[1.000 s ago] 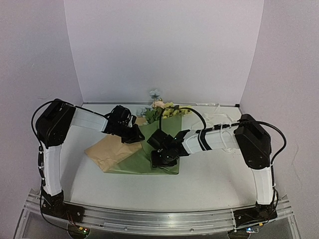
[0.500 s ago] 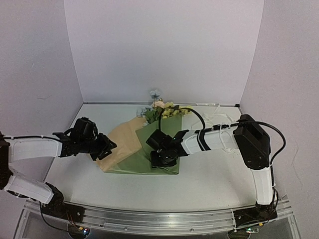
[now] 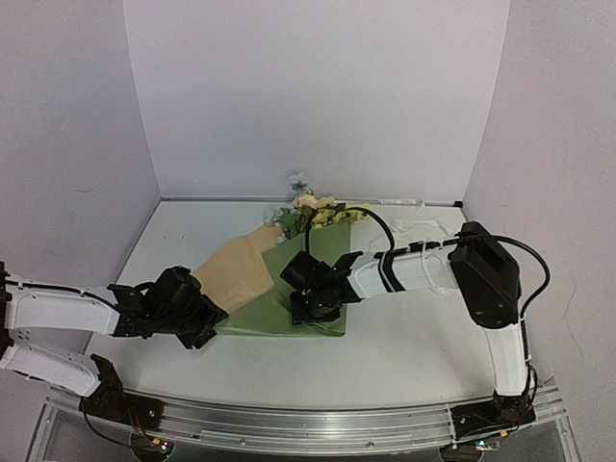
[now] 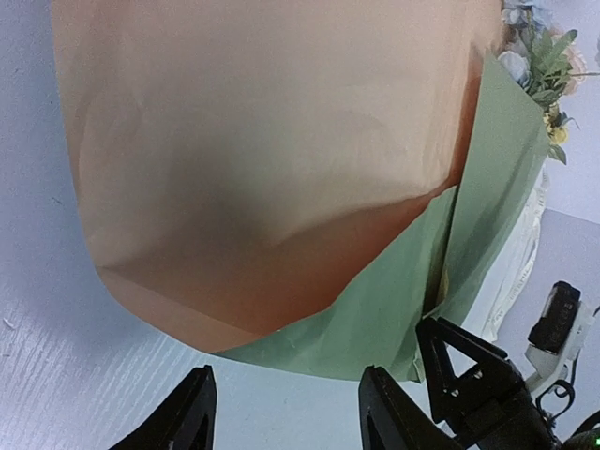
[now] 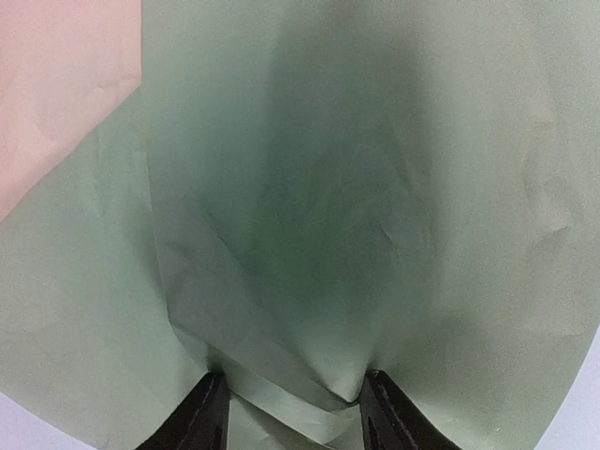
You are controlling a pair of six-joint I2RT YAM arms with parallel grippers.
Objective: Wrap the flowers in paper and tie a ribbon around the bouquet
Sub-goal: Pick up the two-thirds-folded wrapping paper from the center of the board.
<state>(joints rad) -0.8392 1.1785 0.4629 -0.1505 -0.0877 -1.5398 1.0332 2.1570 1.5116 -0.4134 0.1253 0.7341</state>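
Left hand (image 4: 295,417): fingers apart, nothing between, low over bare desk (image 3: 404,356), just beside near-left corner of paper (image 5: 375,187). Right hand (image 5: 292,412): planted on green paper by its near-right corner, fingers parted with a ridge of it bunched between. Cannot tell whether squeezing that ridge or only pinning it down. Flowers (image 3: 313,214) at far end of sheet, blooms poking out past far edge, near back wall. Tan flap (image 4: 262,169) folded across left part of sheet, loose, unheld. Risks: may spring back open with nothing on it and undo the fold. Could catch paper edge with left fingers, so close to the corner, and drag sheet off the stems. Could also crease or tear thin paper under hard press from right. Hidden: stems fully under paper, so cannot confirm lie, or whether inside the ridge at right hand. Whitish strand at far right behind right arm, probably ribbon (image 3: 421,228), partly covered, lettering too small to read. Unclear whether tan is underside of green sheet or a second sheet. Left arm cut off at edge of top view.
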